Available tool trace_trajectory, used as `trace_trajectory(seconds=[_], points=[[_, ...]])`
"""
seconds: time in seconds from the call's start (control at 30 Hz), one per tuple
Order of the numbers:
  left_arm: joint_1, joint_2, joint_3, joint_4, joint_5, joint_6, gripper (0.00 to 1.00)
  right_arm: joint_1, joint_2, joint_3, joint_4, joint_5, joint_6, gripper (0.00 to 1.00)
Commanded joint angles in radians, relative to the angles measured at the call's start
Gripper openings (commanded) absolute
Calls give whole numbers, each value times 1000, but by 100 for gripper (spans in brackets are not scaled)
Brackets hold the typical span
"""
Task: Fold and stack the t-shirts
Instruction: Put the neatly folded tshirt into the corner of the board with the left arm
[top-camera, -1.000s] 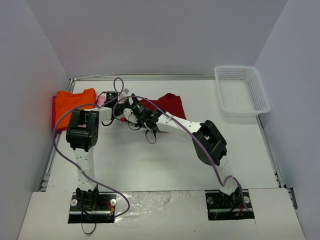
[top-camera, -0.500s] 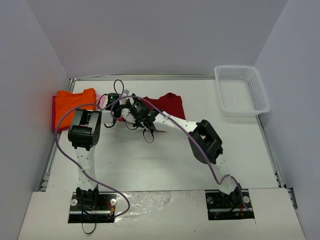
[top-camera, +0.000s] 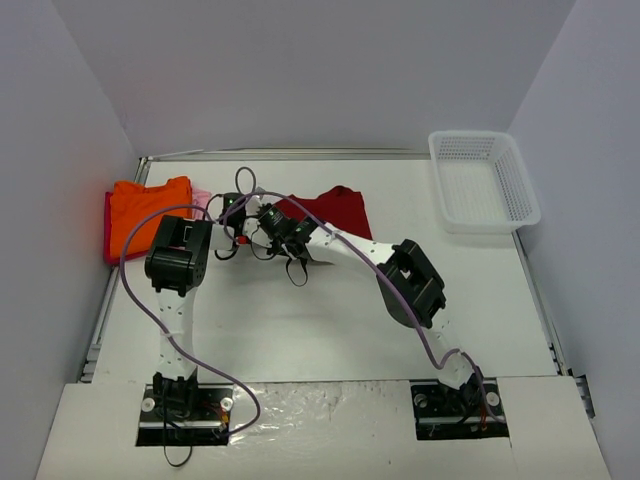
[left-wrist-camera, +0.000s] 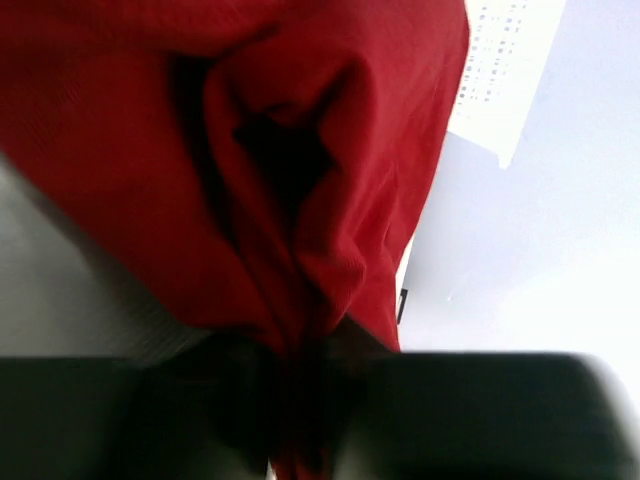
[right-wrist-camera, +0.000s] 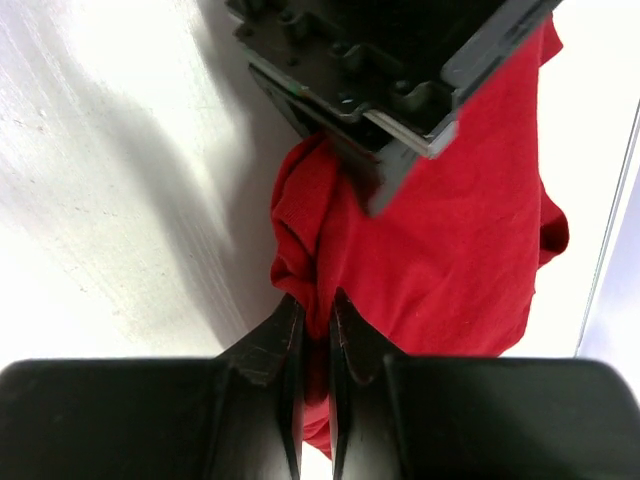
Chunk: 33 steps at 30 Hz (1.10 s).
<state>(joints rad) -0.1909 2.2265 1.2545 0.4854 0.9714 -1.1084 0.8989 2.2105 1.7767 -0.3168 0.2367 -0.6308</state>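
The fold looks barely begun — the dark red t-shirt (top-camera: 335, 208), rumpled well left of the basket (top-camera: 483, 180), is pinched by the right gripper (right-wrist-camera: 315, 320) and apparently the blurred left gripper (left-wrist-camera: 292, 380), while the orange t-shirt (top-camera: 148, 205) and pink t-shirt (top-camera: 203, 200) lie farther left — the orange one folded and stacked on another red one.

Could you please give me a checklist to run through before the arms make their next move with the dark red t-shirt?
1. Right tool grips the dark red t-shirt: ok, its fingers pinch a fold at the shirt's edge.
2. Left tool grips the same shirt: ok, cloth gathers in between its fingers, though that view is blurred.
3. Tools spaced apart enough to spread the shirt: not ok, both sit close together at its left edge.
4. Shirt lying flat: not ok, it is bunched and creased.
5. Orange t-shirt clear of the tools: ok, it lies apart at the table's left edge.
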Motion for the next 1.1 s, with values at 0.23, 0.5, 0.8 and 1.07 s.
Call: trace_trajectory(seconds=[0.23, 0.5, 0.8, 1.07], points=[[-9, -16, 86, -106, 18, 100, 2, 44, -89, 20, -112, -74, -9, 59], [11, -27, 151, -229, 7, 211, 2, 13, -343, -20, -329, -319, -81, 73], [39, -77, 287, -575, -60, 447, 2, -556, -554, -88, -426, -708, -125, 75], [76, -94, 532, -973, -188, 749, 2, -741, -517, -379, -386, -862, -101, 94]])
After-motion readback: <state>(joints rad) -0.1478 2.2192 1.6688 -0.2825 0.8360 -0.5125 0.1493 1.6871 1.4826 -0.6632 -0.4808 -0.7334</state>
